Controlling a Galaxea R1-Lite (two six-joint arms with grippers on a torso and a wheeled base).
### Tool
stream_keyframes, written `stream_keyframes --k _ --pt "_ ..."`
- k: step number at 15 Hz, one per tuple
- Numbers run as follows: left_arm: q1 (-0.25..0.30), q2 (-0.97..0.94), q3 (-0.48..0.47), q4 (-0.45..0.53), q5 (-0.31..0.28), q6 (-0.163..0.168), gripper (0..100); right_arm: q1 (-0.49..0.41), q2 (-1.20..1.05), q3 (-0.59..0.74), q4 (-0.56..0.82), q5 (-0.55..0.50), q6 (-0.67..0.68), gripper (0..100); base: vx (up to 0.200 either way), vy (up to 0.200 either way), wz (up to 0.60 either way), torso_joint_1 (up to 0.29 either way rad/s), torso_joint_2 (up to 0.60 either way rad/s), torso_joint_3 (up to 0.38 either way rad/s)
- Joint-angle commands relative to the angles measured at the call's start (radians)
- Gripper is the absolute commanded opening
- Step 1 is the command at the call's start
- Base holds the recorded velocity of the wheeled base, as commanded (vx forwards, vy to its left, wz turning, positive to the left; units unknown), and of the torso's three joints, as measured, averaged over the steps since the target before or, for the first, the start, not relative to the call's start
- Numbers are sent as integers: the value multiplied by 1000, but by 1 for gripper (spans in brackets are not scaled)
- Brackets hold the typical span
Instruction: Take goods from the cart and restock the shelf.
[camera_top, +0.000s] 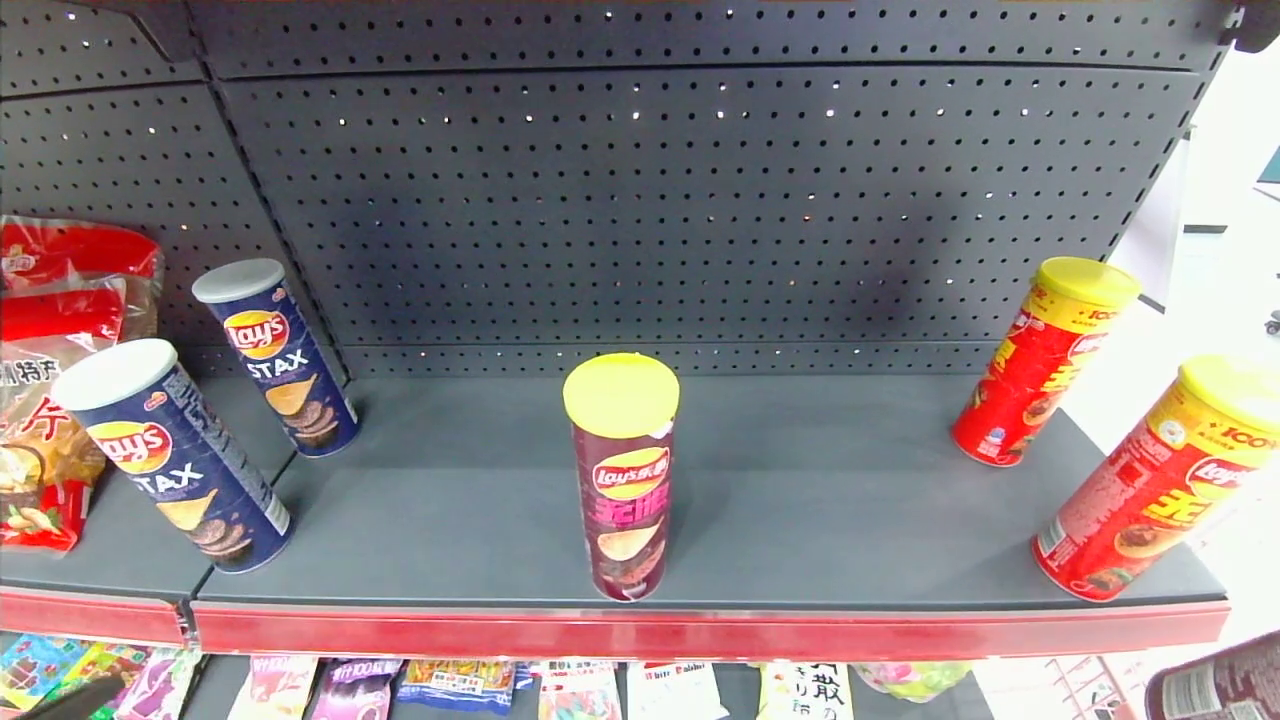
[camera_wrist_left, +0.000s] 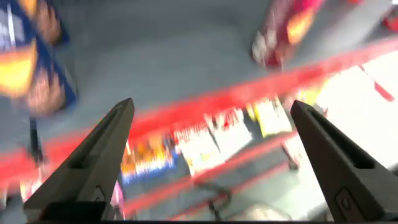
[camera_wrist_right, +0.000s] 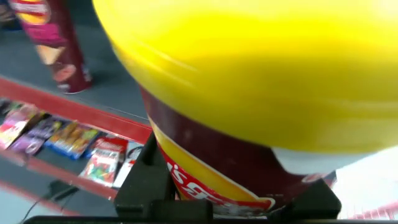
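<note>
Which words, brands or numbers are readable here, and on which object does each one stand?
"Lay's" and "STAX": near blue can.
"Lay's" and "STAX": far blue can.
"Lay's": maroon can; its other characters are unclear.
"100": far red can and near red can.
Too small or blurred to read: bags on the left, lower-shelf packets, held can.

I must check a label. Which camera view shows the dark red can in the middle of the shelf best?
The head view: the dark red can stands whole, lid to base. In the left wrist view the can is a blurred lower part; in the right wrist view the can is cropped above.
</note>
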Motion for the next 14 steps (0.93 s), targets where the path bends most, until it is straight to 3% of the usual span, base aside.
stream_keyframes --k 1,4,6,14 --pt "0 -213 -7 91 8 3 100 66 358 -190 -4 80 -70 0 0 0 0 0 0 0" --pt "2 -250 1 108 15 31 100 258 584 -219 -118 55 -72 0 0 0 0 0 0 0" --pt "2 -253 13 108 18 31 100 351 729 -240 -230 -11 -66 0 0 0 0 0 0 0" --pt "2 -253 38 118 36 32 100 439 1159 -501 -397 -19 -55 0 0 0 0 0 0 0"
